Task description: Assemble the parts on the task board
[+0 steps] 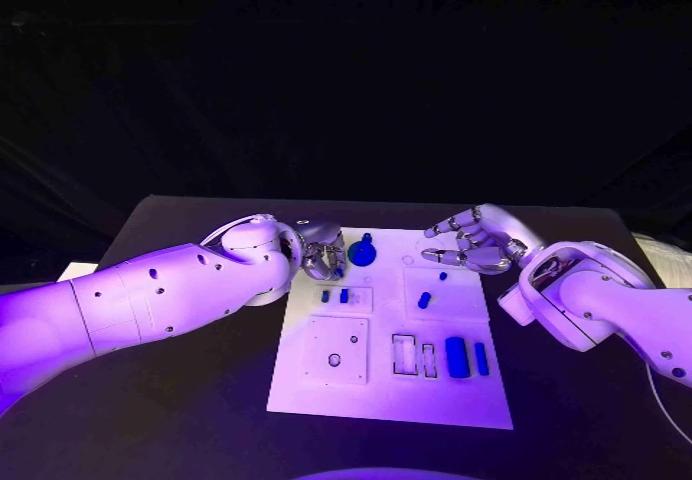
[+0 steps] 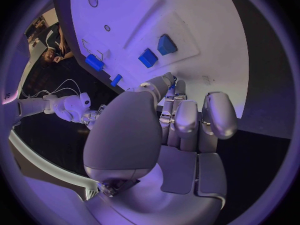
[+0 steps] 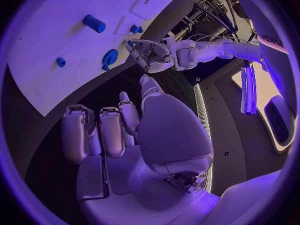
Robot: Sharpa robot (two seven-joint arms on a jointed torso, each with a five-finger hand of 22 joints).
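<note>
Task board (image 1: 389, 400): blue parts (image 1: 456, 356) in recesses | left hand (image 1: 320, 252) empty, fingers curled | right hand (image 1: 473, 245) likewise empty

Black table (image 1: 188, 420) under board — dark backdrop behind, white cable by right arm.

both hands hover empty: left hand (image 1: 320, 252) curled, right hand (image 1: 473, 243) spread.

The left hand (image 1: 320, 252) covers the far left corner of the task board (image 1: 382, 400) — whether its fingers (image 1: 329, 262) touch the round blue part (image 1: 362, 253) beside them cannot be told. The recesses in the board's plates can be made out.
</note>
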